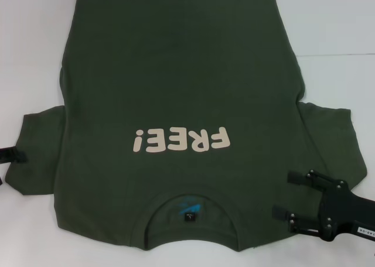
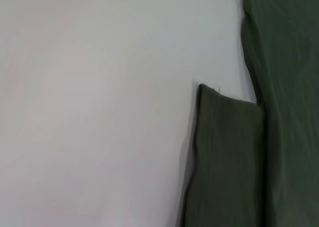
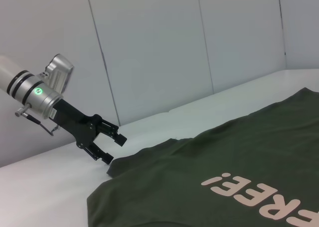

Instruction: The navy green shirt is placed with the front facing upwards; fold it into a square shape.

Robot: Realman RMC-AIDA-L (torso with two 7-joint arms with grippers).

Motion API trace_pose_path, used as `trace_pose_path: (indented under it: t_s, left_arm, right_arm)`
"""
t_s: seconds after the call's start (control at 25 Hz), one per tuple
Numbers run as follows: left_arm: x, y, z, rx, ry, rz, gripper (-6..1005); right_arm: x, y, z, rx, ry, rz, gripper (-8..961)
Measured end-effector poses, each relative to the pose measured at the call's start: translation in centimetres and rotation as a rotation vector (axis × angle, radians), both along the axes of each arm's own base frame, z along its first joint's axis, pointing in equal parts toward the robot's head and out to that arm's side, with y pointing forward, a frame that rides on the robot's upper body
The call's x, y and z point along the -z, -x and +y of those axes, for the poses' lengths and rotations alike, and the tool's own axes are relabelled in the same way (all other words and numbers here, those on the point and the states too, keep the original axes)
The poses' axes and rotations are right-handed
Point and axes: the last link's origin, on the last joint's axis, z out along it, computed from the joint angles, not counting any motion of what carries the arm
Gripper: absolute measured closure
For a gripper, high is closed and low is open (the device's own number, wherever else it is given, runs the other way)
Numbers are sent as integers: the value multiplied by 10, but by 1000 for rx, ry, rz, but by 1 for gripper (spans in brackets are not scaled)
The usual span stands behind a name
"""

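Hovering at the table's near right corner, my right gripper has its fingers spread over the navy green shirt near the right sleeve, holding nothing. My left gripper sits at the left edge by the left sleeve, jaws parted and empty. Beyond them the shirt lies flat, front up on the white table, collar toward me, hem at the far edge.

Cream "FREE!" lettering printed across the chest of the dark olive-green cotton T-shirt; small blue-and-black neck label unreadable.
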Motion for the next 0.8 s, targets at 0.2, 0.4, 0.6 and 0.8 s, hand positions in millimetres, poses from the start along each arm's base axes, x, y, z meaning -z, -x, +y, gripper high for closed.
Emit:
trace_pose_path:
  t_s: [0.2,0.4,0.6,0.8]
  left_arm:
    - [0,-1,2,4,0,4,66]
    - [2,-3,4,13,11,14,66]
    - [4,-3,5,14,13,22,66]
    - [3,-3,5,15,12,24,67]
  right_arm:
    - [0,0,1,-1,-1,-1,26]
    - [0,1,1,-1,-1,-1,26]
    - [0,0,1,-1,0,-1,26]
    - [0,0,1,0,0,-1,26]
